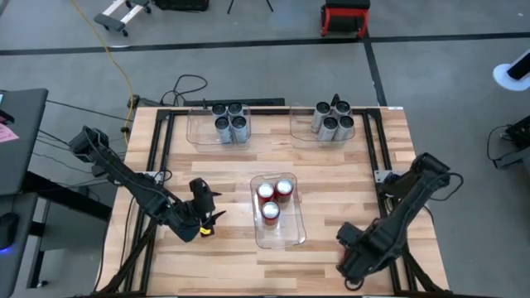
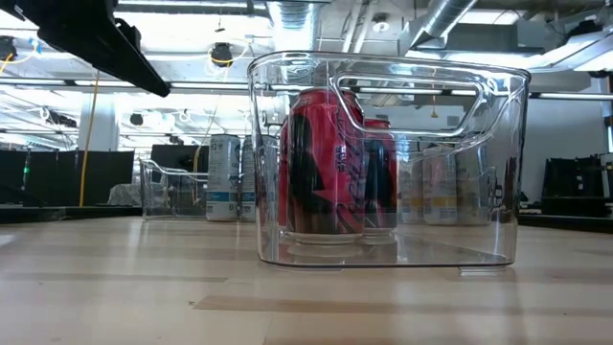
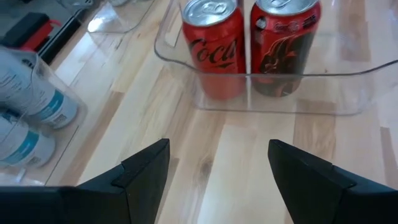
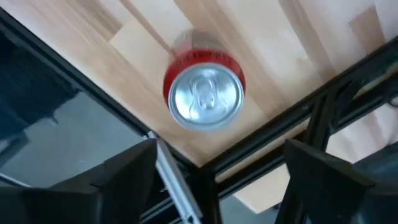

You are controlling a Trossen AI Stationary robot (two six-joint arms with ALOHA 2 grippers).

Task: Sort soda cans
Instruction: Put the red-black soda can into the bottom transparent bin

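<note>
Soda cans sat sorted in three clear bins: red ones (image 1: 271,199) in the near middle bin (image 1: 286,238), silver-grey ones (image 1: 230,122) far left, more silver-grey ones (image 1: 333,120) far right. One red can (image 4: 204,90) stood on the table (image 1: 331,182) by its corner frame under the right gripper (image 4: 217,171), fingers spread wide, holding nothing. The left gripper (image 3: 217,168) hovered wide and empty before the middle bin

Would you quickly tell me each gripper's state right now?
Left gripper: open, empty.
Right gripper: open, above a red can.
</note>
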